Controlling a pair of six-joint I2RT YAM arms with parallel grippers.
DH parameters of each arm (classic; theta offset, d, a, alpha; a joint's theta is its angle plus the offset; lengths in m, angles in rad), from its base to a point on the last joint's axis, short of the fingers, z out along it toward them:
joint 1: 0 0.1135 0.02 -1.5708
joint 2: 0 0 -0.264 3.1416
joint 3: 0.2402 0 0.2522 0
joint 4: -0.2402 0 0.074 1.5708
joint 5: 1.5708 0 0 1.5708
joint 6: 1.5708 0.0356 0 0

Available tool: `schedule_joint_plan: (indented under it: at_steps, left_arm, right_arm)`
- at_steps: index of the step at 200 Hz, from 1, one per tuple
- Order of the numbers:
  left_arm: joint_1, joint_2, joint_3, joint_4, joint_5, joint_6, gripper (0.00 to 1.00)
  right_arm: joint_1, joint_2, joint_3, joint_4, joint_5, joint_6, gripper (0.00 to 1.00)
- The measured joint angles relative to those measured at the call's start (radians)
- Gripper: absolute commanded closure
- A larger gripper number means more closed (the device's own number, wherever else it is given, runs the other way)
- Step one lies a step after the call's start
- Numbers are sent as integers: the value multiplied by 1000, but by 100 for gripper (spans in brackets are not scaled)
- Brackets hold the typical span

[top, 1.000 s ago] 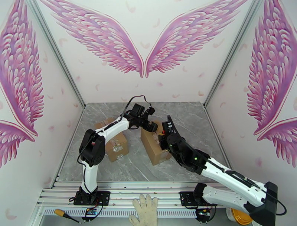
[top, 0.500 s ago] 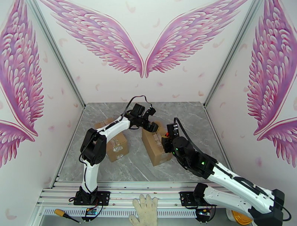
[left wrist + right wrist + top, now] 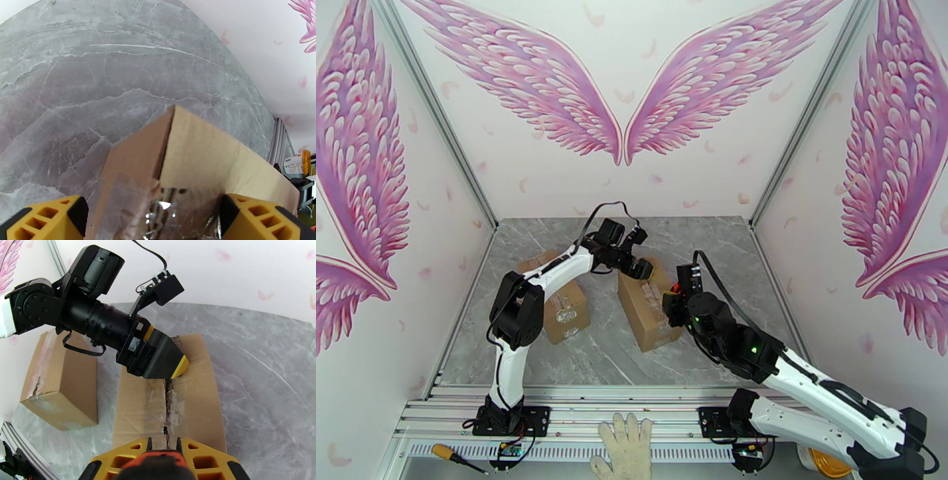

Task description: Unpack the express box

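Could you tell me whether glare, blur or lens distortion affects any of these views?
Left wrist: the table edge bows from wide-lens distortion, and the clear tape on the box glints. Right wrist: sharp and evenly lit, the left claw crisp. Top external: soft, even light with faint shadows.

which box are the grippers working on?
The right box, mid-table, with the split top seam; left gripper and right gripper are at it. The left box sits apart, untouched.
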Motion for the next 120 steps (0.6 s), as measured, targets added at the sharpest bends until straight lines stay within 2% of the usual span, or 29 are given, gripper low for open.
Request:
schedule_joint_plan:
  at_steps: [120]
  left_arm:
    - [11,9,9,0,13,-27,10]
  right_arm:
    - [0,-78,-28,-37,-22,69,100]
